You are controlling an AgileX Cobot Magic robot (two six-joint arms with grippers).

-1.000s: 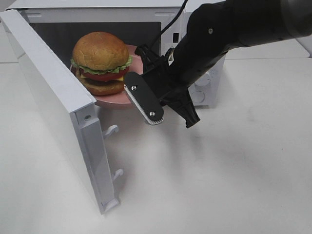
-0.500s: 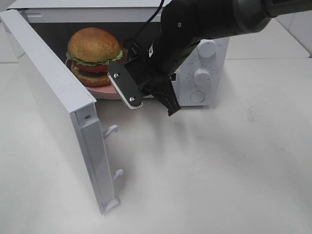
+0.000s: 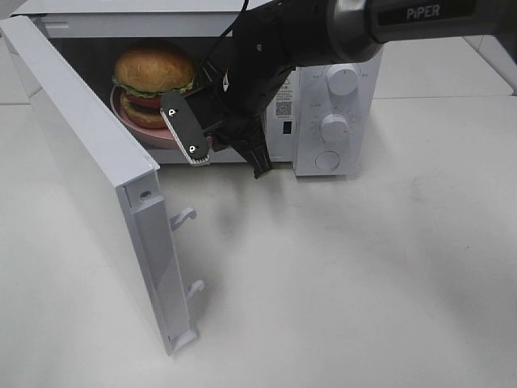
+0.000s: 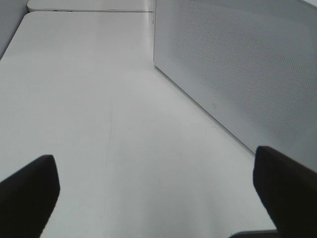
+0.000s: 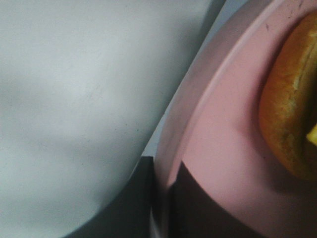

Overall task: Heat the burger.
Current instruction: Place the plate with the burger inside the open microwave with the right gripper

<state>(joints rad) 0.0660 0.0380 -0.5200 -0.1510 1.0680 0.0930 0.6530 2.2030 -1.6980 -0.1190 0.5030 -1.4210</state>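
Inside open microwave point(image 3: 335, 121), burger point(image 3: 153, 69) sat on pink plate point(image 3: 139, 129), right gripper point(image 3: 187, 139) clamped on its rim, left gripper point(image 4: 157, 191) stood wide open, holding nothing.

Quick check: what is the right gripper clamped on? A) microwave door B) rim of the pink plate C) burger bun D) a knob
B: in the right wrist view the right gripper pinches the rim of the pink plate, and the burger on it is untouched.
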